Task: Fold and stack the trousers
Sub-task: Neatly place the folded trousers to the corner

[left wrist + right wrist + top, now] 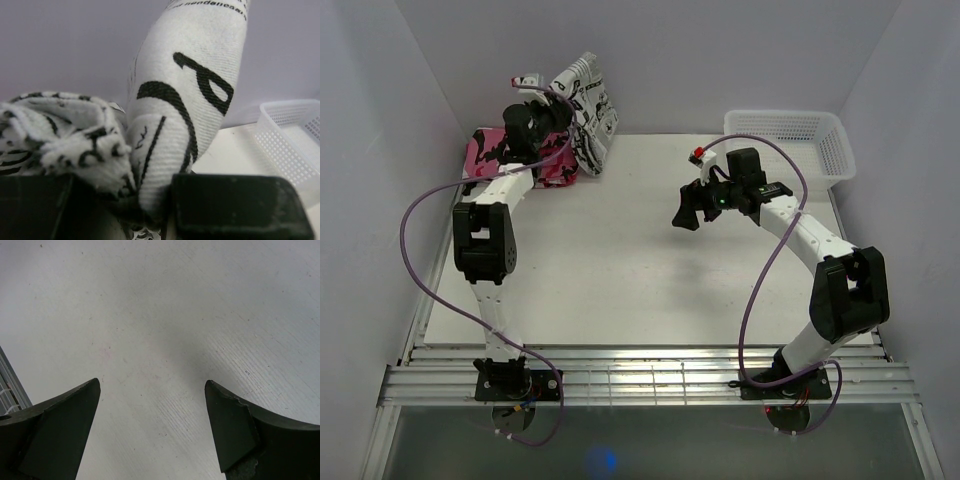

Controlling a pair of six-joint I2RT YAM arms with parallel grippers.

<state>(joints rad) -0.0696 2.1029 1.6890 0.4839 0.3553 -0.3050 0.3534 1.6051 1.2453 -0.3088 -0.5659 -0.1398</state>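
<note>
Trousers (185, 100) of thick, twilled newsprint cloth sit pinched in our left hand (122, 205), held up at the worktop's (620, 270) far-left corner over the pink camouflage garment (485, 155). We judge this the stacking step: next, lower the bunched bundle squarely and release. Our right hand (152, 425) hovers wide and empty mid-worktop, near the white mesh basket (790, 135).

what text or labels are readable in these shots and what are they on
"P" or "A", uncertain: one big tilted black letter on the trousers, left wrist view.
Small print line at the trousers' top edge: cut off and blurred, unreadable.
Newsprint on the trousers in the top view: too small to read.
Basket: no text visible.
</note>
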